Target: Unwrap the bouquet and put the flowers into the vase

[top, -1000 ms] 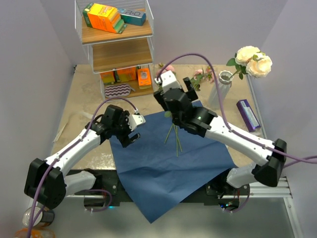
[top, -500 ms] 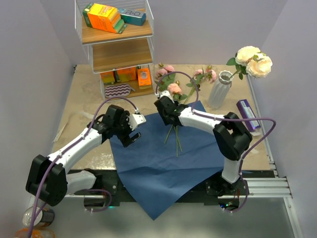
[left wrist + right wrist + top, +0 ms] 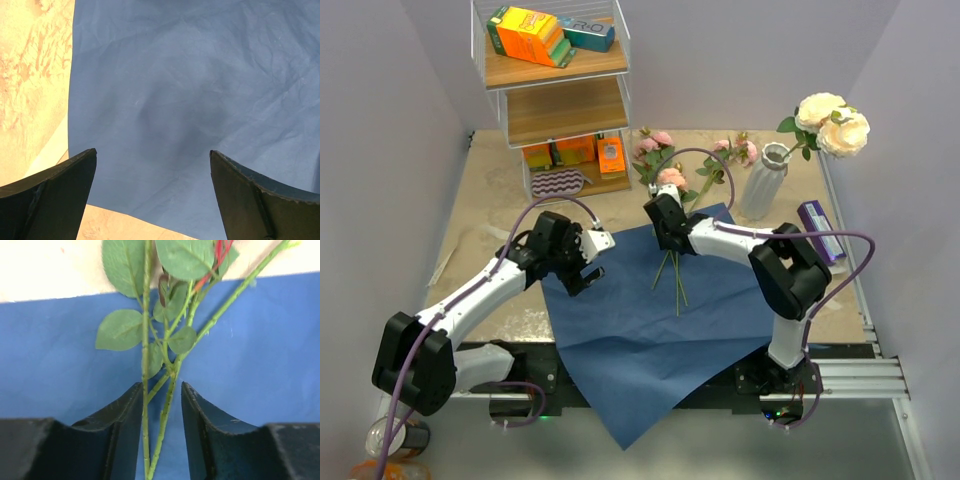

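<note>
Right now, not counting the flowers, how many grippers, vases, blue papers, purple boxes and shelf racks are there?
Grippers: 2, the left gripper and the right gripper
Vase: 1
Blue paper: 1
Purple box: 1
Shelf rack: 1
Total: 6

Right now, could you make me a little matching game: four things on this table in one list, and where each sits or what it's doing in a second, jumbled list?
Things:
1. vase
2. blue paper
3. purple box
4. right gripper

Places or states:
A. spread flat under the green stems
B. lying at the right edge of the table
C. fingers on either side of the stems
D. holding cream roses at the far right

Pairs: 1-D, 2-A, 3-B, 4-C.
</note>
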`<state>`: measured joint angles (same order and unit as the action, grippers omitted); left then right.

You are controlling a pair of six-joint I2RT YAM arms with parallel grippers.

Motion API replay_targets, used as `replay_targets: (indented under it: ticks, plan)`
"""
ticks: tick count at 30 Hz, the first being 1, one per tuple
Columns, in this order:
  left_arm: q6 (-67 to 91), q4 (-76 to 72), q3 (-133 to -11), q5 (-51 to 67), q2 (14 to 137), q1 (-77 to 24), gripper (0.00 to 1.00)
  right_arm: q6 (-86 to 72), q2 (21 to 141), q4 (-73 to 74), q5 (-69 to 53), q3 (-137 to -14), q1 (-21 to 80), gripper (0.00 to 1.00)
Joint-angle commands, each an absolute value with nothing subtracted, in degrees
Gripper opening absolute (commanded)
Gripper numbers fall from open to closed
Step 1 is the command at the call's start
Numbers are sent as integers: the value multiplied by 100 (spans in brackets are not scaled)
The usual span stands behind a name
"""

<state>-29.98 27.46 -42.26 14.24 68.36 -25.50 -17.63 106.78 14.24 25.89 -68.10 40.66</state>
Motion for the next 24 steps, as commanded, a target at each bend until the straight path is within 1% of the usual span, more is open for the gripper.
replay_targets:
  ticks: [1,9,11,12,13,15,17,20,23,24]
  plan:
    - [-3173,2584,-4210,1389,6838,-2514,100,-2057,10749,1108,2514,-6619,3973,36]
    - [-3182,2540,-4113,1362,6847,-2514,100,-2092,10529,993,2523,-6399,3911,34]
    - [-3182,2540,-4113,1362,6847,-2514,100,-2100,10503,984,2470,-6381,3902,38]
    - [-3182,2531,-4105,1362,6838,-2514,100,-2101,10442,976,2435,-6363,3902,42]
    - [-3182,2531,-4104,1354,6838,-2514,100,-2118,10398,967,2417,-6355,3902,51]
    - [-3190,2531,-4096,1345,6847,-2514,100,-2144,10232,949,2382,-6319,3911,56]
    - [-3190,2540,-4087,1345,6847,-2514,100,-2162,10126,940,2399,-6302,3902,57]
    - [-3199,2549,-4087,1336,6829,-2514,100,-2171,9941,949,2478,-6267,3902,54]
    - [-3199,2549,-4069,1336,6812,-2514,100,-2162,9923,975,2566,-6275,3894,50]
    - [-3208,2549,-4061,1336,6803,-2514,100,-2162,9923,976,2645,-6275,3894,46]
